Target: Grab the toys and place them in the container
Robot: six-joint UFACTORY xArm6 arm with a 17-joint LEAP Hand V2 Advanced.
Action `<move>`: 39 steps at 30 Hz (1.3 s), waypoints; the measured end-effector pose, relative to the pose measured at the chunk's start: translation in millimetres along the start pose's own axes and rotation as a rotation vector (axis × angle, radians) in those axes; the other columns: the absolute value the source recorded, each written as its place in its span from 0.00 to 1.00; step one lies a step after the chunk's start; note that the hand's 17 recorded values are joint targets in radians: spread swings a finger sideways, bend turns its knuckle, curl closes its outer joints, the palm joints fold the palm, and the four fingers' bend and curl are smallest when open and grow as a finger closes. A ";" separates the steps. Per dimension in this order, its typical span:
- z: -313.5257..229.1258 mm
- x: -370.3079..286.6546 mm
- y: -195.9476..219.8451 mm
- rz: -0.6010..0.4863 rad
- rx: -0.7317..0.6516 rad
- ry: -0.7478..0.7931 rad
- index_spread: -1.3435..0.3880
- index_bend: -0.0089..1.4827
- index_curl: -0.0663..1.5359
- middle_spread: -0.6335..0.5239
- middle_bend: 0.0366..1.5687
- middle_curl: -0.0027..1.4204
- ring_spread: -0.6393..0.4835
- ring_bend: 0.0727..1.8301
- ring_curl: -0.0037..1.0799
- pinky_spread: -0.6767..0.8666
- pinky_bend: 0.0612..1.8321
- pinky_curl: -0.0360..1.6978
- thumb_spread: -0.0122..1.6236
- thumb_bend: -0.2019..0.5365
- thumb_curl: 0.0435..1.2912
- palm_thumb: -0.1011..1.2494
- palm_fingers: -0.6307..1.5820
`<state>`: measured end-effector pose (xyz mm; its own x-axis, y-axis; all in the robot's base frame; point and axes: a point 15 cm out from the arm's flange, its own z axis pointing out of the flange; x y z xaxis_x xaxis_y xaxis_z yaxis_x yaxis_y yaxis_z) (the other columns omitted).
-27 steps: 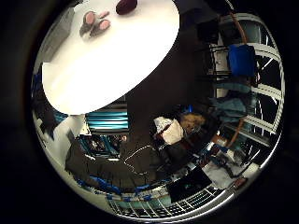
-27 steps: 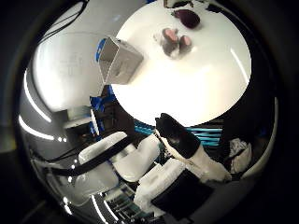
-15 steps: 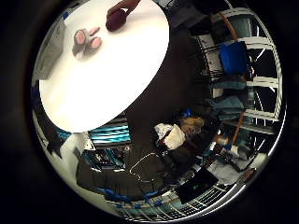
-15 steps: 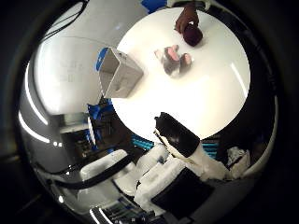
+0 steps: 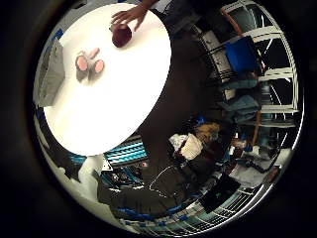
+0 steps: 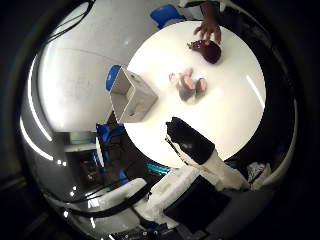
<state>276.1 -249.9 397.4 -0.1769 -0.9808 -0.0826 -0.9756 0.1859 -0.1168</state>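
A grey and pink plush toy (image 6: 188, 85) lies near the middle of a round white table (image 6: 225, 115). A dark maroon toy (image 6: 208, 51) lies nearer the table's far edge, with a person's hand (image 6: 208, 25) right at it. An open white and grey container (image 6: 133, 95) stands at the table's edge, beside the plush toy. My hand (image 6: 195, 152) is high above the table, well away from all of them; one straight black-tipped finger shows, holding nothing. The little finger side view shows the plush toy (image 5: 87, 62), the maroon toy (image 5: 121, 36) and the container (image 5: 50, 74).
A blue chair (image 5: 241, 55) and metal shelving (image 5: 267, 99) stand beyond the table on the dark floor. A blue chair (image 6: 165, 15) stands at the table's far side, and another blue seat (image 6: 112, 76) is behind the container.
The views have shifted and the table now sits lower in the thumb side view. The person's hand and the maroon toy have come further onto the table.
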 end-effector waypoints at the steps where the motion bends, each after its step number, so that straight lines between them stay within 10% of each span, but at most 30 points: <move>1: 0.1 0.5 -1.2 0.005 -0.001 0.000 0.57 0.11 0.21 0.53 0.17 0.24 0.74 0.22 0.18 0.72 0.19 0.17 0.77 0.25 0.20 0.50 0.42; 39: 131.5 29.0 -209.5 0.428 0.195 -0.176 0.71 0.10 0.20 0.74 0.16 0.24 0.79 0.25 0.20 0.74 0.28 0.18 0.73 0.25 0.26 0.58 0.34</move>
<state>492.4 -309.4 289.3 -0.5145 -0.7924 -0.3277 -0.7751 0.5932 -0.2176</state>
